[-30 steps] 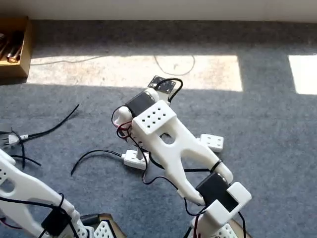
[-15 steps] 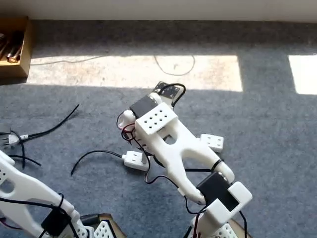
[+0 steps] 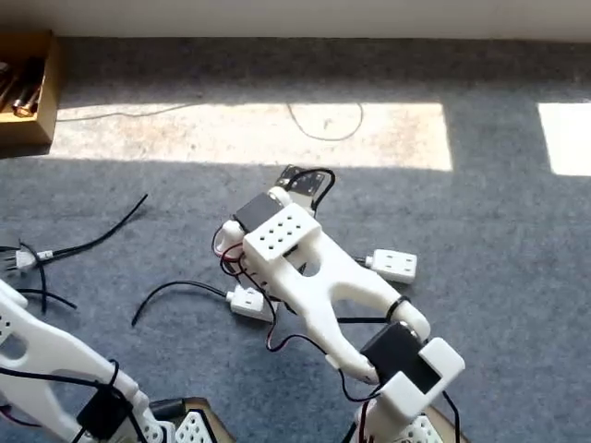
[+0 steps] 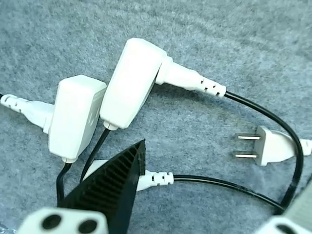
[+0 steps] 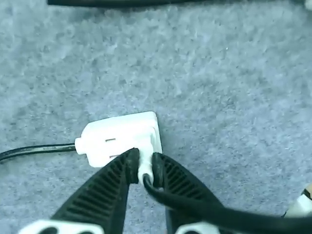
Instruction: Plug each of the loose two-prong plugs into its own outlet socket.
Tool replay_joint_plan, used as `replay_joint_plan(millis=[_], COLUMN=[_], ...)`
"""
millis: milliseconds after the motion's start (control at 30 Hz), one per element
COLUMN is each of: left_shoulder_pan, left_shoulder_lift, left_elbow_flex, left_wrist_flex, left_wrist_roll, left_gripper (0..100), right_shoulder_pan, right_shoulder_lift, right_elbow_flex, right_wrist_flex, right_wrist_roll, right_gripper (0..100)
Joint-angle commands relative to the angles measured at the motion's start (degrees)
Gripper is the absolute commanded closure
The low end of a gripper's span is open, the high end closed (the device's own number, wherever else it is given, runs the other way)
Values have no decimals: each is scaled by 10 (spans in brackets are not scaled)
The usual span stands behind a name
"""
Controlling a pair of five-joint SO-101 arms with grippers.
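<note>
Your right pincer (image 5: pixel 144 163) is clenched on the small white two-prong plug (image 5: pixel 145 170), its black cord (image 5: pixel 195 203) trailing back under the tips. Just past the tips, touching the plug, lies the white plastic outlet socket block (image 5: pixel 122 138) on the grey carpet floor (image 5: pixel 234 73). I cannot see the prongs. Push now and the loose block may slide away, or the plug may twist in your grip. Farther from the pincer sits a second white socket block (image 3: pixel 394 266).
</note>
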Motion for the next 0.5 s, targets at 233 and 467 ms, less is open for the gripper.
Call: replay_joint_plan(millis=[233, 467], left_shoulder_pan=[-5, 6], left_shoulder_lift=[-15, -15], left_elbow_flex=[-22, -22], left_wrist_flex=[5, 7], left_wrist_roll=[2, 3], left_gripper=[529, 529], right_shoulder_pan=[0, -1], right_shoulder_lift=[72, 70], right_elbow_flex=[69, -29], right_wrist_flex=[-90, 18], right_wrist_roll=[6, 62], right_gripper=[993, 984])
